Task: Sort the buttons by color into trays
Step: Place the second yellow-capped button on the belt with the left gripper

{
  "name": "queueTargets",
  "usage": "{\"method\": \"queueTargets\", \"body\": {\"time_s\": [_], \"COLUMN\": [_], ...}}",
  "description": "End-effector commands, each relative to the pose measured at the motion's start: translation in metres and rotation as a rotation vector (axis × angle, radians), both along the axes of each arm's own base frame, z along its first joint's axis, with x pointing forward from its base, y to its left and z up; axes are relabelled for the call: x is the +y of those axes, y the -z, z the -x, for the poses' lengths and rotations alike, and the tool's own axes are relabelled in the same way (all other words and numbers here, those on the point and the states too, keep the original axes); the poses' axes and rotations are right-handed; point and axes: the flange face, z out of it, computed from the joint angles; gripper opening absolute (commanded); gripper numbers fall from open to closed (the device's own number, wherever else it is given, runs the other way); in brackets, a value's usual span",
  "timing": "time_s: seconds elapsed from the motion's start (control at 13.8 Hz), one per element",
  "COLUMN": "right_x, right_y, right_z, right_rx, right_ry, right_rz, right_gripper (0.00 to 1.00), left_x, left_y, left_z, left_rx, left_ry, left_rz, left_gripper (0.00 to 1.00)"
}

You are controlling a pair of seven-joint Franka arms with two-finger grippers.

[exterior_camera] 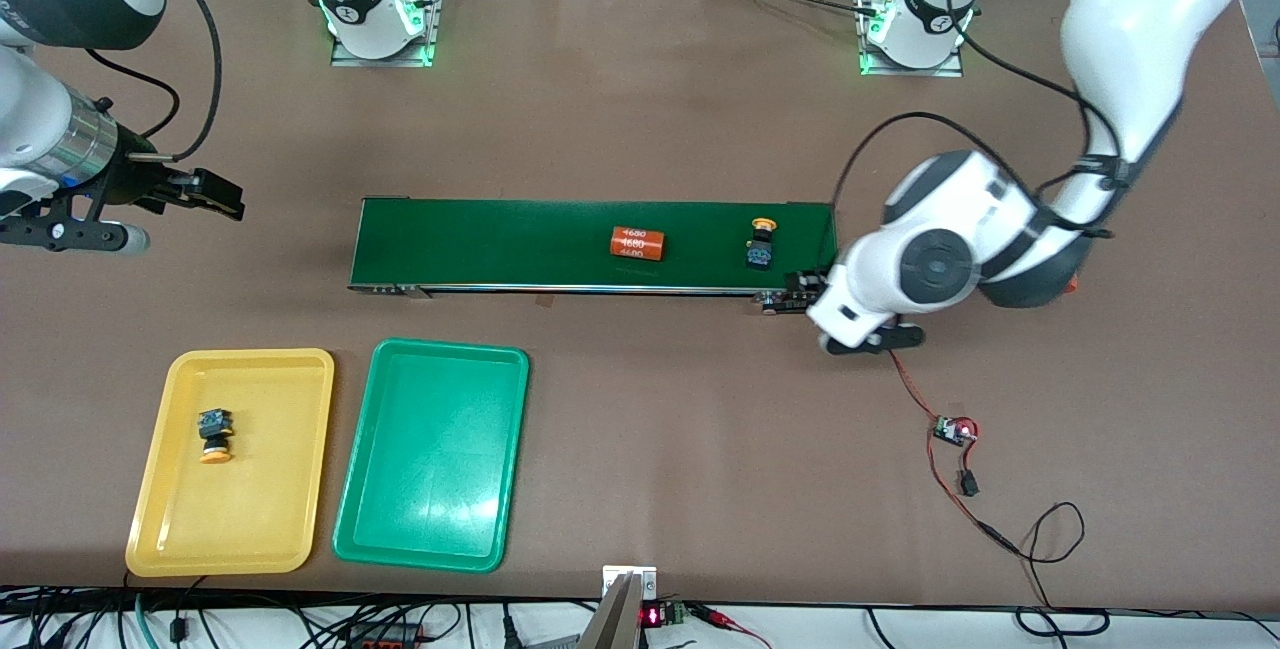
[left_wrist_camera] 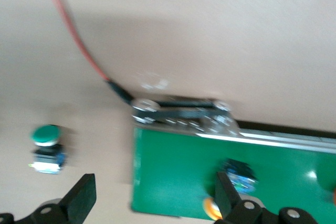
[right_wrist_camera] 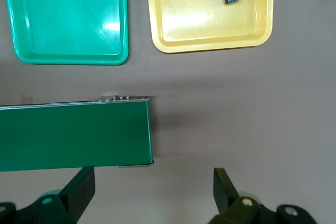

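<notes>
The left gripper [exterior_camera: 868, 341] is held open and empty over the tabletop [exterior_camera: 650, 429] at the left arm's end of the conveyor belt [exterior_camera: 500, 244]. A yellow-capped button [exterior_camera: 761, 243] is seen lying on the belt near that end, just beside the gripper; in the left wrist view it [left_wrist_camera: 233, 182] sits partly hidden by one finger [left_wrist_camera: 227, 198]. A green-capped button [left_wrist_camera: 46, 149] is seen on the tabletop just off the belt's end, near the other finger. An orange cylinder [exterior_camera: 638, 244] lies mid-belt. The right gripper [exterior_camera: 205, 194] is held open and empty above the tabletop off the belt's other end; the right arm waits. A second yellow-capped button [exterior_camera: 214, 433] rests in the yellow tray [exterior_camera: 170, 529]. The green tray [exterior_camera: 430, 454] sits beside it.
</notes>
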Motion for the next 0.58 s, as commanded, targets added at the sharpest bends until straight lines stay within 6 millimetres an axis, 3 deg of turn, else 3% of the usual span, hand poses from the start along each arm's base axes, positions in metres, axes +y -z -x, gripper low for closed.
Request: {"method": "queueTargets", "body": {"time_s": [0.0, 0.22, 0.51], "right_x": [0.000, 0.000, -0.001], "right_y": [-0.003, -0.001, 0.002], "right_z": [-0.002, -0.003, -0.003], "right_rx": [0.014, 0.018, 0.026], "right_ry": [-0.001, -0.005, -0.021], "right_rz": [0.007, 0.003, -0.003], "right_gripper": [1.00, 1.00, 1.00], "left_x": [0.088, 0.185, 0.263], "left_y": [0.010, 0.045, 0.087], "left_z": [-0.021, -0.027, -0.008], "left_rx": [0.012, 0.058, 0.183], "left_ry": [0.031, 0.118, 0.129], "left_rz": [-0.011, -0.010, -0.036], "left_gripper": [1.00, 1.00, 1.00]}}
